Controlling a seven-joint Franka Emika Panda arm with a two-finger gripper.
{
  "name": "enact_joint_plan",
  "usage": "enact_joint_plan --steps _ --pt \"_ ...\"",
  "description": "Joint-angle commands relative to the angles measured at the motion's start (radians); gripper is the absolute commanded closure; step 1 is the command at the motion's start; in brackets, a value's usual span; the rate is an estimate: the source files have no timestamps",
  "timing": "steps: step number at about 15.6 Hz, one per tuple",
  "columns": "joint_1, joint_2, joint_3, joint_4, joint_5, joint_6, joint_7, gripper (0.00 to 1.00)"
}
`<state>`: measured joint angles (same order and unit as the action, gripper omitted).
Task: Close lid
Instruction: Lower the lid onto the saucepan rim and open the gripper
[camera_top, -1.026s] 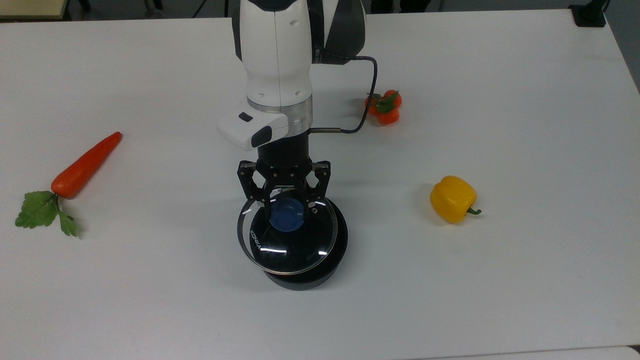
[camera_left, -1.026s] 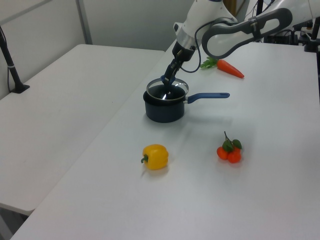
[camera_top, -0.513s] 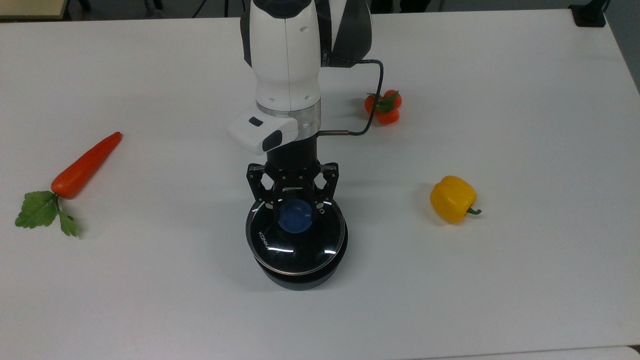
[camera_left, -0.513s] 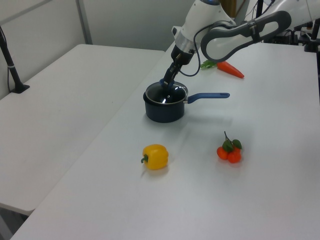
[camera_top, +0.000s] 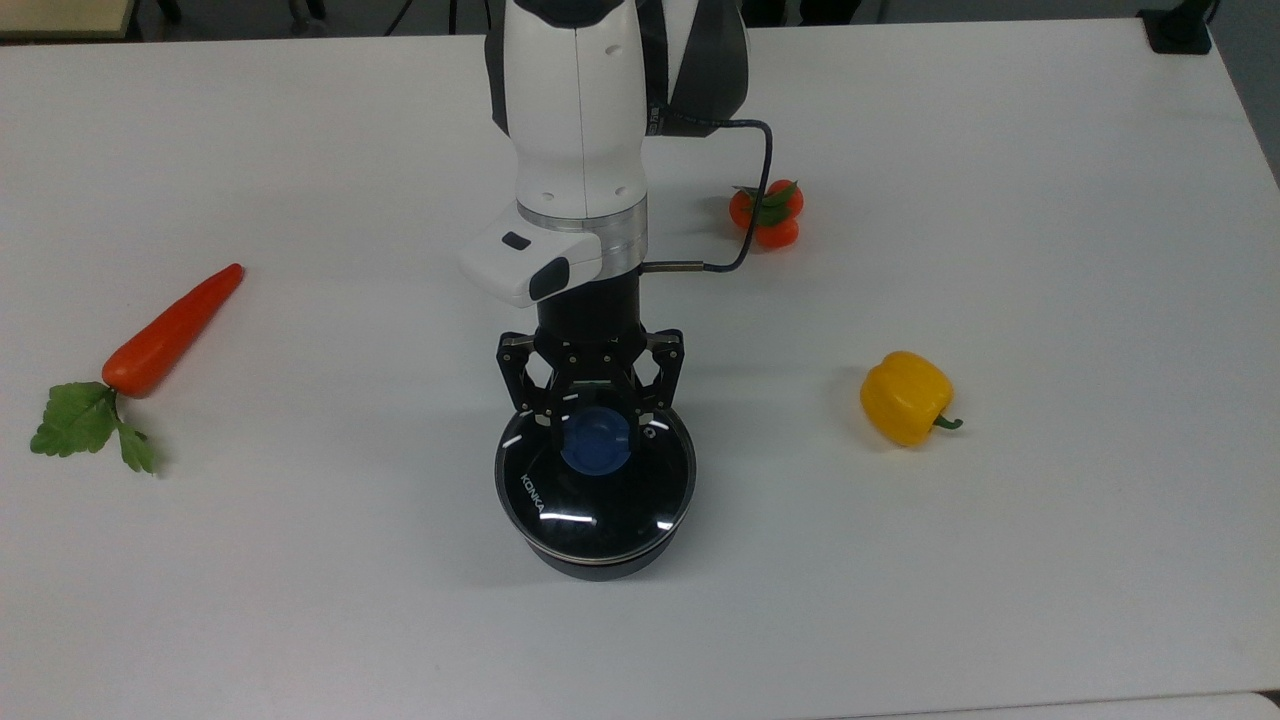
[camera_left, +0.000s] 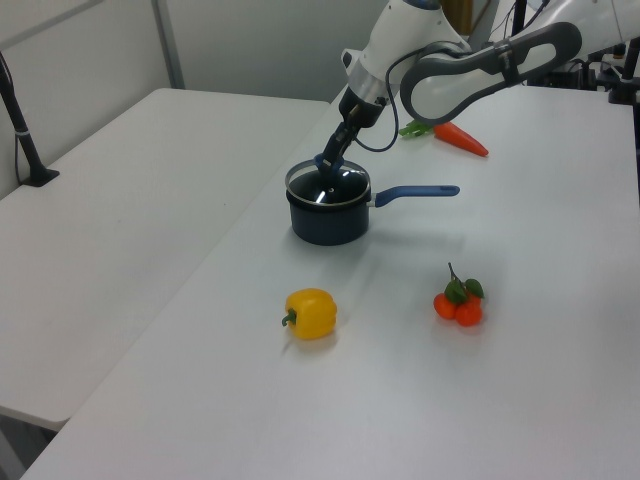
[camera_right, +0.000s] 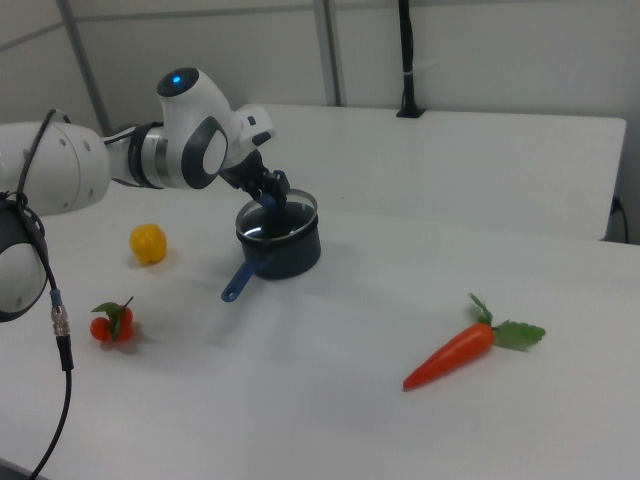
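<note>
The lid (camera_top: 596, 485) sits tilted on the dark saucepan (camera_left: 327, 222), its metal rim raised off the pot's rim on one side, with the "KONKA" print toward the top view's left. The gripper (camera_top: 595, 425) comes down from the far side and its fingers (camera_top: 553, 412) are clamped on the blue knob (camera_top: 596, 444) at the lid's centre; in the left view the gripper (camera_left: 327, 166) leans in from the upper right onto the lid (camera_left: 328, 183). The pot's blue handle (camera_left: 415, 191) sticks out toward the left view's right. The white table (camera_top: 1050, 560) has wide bare room around the pot: the yellow pepper (camera_top: 905, 397) lies well apart on the top view's right, the small tomatoes (camera_top: 765, 214) farther back beside the arm's cable (camera_top: 745, 210), and the carrot (camera_top: 170, 331) well apart on the top view's left, near that edge. The table's near edge runs along the bottom of the top view, well apart from the pot. In the right view the lid (camera_right: 276, 217) rests tilted on the pot, and the carrot (camera_right: 452, 356) lies well apart on the right view's right.
</note>
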<state>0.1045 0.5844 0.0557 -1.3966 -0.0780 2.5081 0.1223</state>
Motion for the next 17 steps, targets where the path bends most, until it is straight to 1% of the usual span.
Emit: enact_joint_plan --steps 1,7,10,14,17 --pt "0.009 0.023 -0.007 0.028 -0.014 0.043 -0.006 0.58" --pt "0.007 0.015 -0.007 0.022 -0.012 0.023 -0.016 0.58" --pt "0.006 0.011 -0.007 0.028 -0.011 -0.037 -0.016 0.58" --pt "0.007 0.009 -0.007 0.027 -0.008 -0.049 -0.015 0.58" --pt "0.006 0.003 -0.007 0.027 -0.006 -0.089 -0.015 0.58"
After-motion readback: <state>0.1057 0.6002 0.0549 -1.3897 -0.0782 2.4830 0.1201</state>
